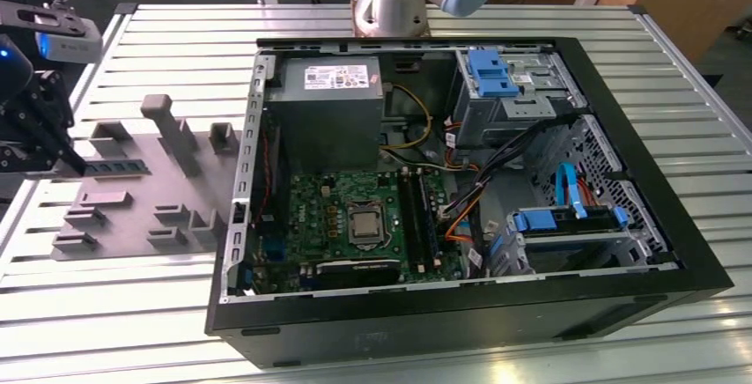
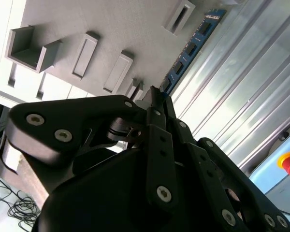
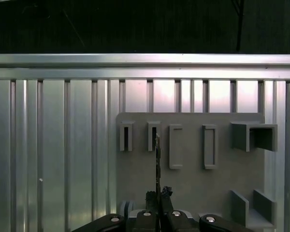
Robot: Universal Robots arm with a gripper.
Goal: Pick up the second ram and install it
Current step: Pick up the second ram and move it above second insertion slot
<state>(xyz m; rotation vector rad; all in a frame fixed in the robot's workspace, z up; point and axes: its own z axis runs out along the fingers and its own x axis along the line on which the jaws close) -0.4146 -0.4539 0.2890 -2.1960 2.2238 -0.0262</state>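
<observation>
Pinching one end of the second ram (image 2: 192,47), the jaws stand nearly closed, their two black tips meeting on the thin board with no gap showing on either side of it. In the first wrist view the stick (image 3: 157,159) is seen edge-on, a narrow line running straight out from between the tips. The rest of its length reaches away unsupported along the edge of the grey fixture (image 3: 193,188), just beside a row of rectangular pockets. It has lifted clear of the fixture.

In the exterior view the stick (image 1: 118,167) is held above the fixture's (image 1: 176,199) side nearest the exterior view's left. The open computer case (image 1: 470,322) lies well apart toward the exterior view's right, its motherboard (image 1: 341,212) and long black memory slots (image 1: 421,217) down inside the walls.

The risks, as I judge them, come from the end-only hold. With so much board hanging past the tips, it could pivot or slip in the grip if the free end brushes a pocket wall or the case rim. A stick that has tilted would then meet the slot crooked and jam or flex. Loose cables (image 1: 464,212) near the slots could also snag it.
</observation>
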